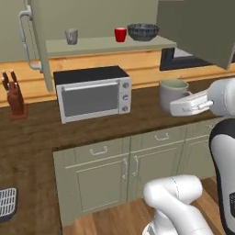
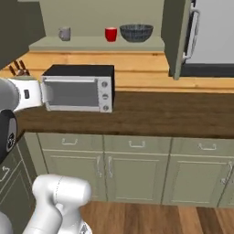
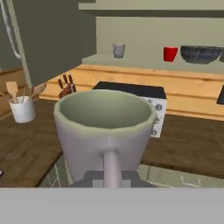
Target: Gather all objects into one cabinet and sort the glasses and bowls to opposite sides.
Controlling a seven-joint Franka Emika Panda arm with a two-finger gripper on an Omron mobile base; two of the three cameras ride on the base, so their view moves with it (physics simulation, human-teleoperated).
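Observation:
My gripper (image 1: 178,106) is shut on a grey handled mug (image 1: 172,93), held in the air in front of the counter, right of the toaster oven. In the hand view this mug (image 3: 105,131) stands upright and close, its handle toward the camera between the fingertips (image 3: 94,178). The open olive-grey cabinet's shelf (image 1: 96,46) carries a second grey mug (image 1: 71,36) at the left, a red cup (image 1: 120,34) and the wide dark ribbed bowl (image 1: 143,31) at the right. The same three stand in a row in the right base view: mug (image 2: 64,33), cup (image 2: 110,34), bowl (image 2: 136,32).
A silver toaster oven (image 1: 94,94) stands on the dark counter below the shelf. A knife block (image 1: 16,98) is at the left and a white utensil canister (image 3: 22,108) beyond it. The cabinet doors (image 1: 202,27) hang open on both sides, one with a pale tubular handle (image 1: 24,41).

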